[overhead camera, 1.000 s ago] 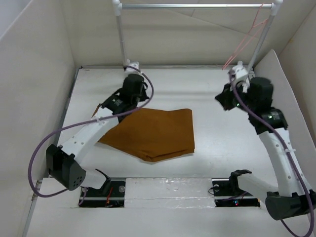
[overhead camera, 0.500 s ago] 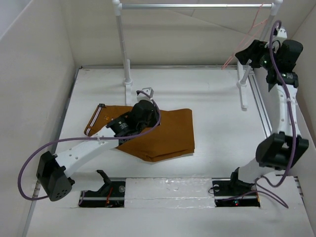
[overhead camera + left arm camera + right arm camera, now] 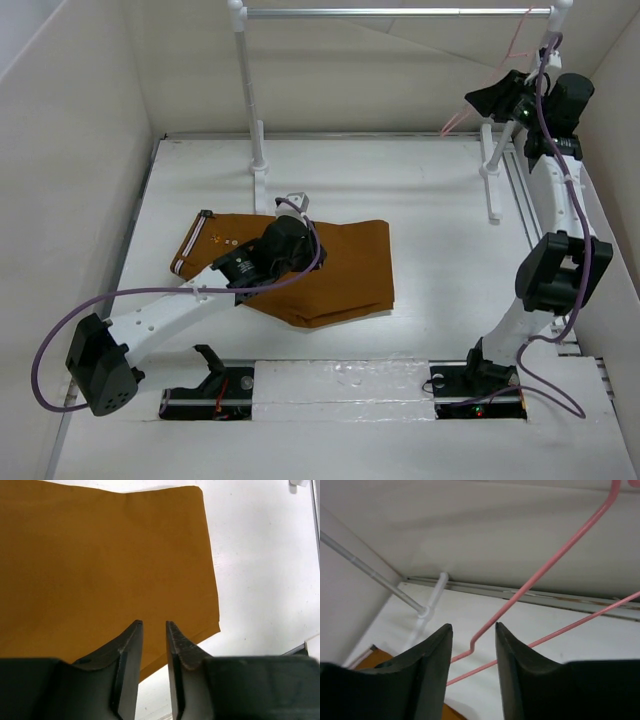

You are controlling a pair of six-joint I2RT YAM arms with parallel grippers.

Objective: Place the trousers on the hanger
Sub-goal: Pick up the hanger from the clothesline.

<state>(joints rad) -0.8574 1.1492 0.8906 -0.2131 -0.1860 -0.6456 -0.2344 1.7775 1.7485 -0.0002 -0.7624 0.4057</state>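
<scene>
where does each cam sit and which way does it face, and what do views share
Top external: above and behind the bases, looking down on the trousers, hanger and rail; both arms show.
Left wrist: low over the trousers, looking down; left tool shows.
Right wrist: up by the rail, facing the back wall; right tool shows, hanger wire seen between its fingers.
Shared: top and left wrist see the trousers; top and right wrist the hanger.

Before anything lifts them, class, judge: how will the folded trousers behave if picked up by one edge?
The trousers lie flat in limp folds, so they would probably droop and unfold. The cloth looks thin, so they are likely light.
</scene>
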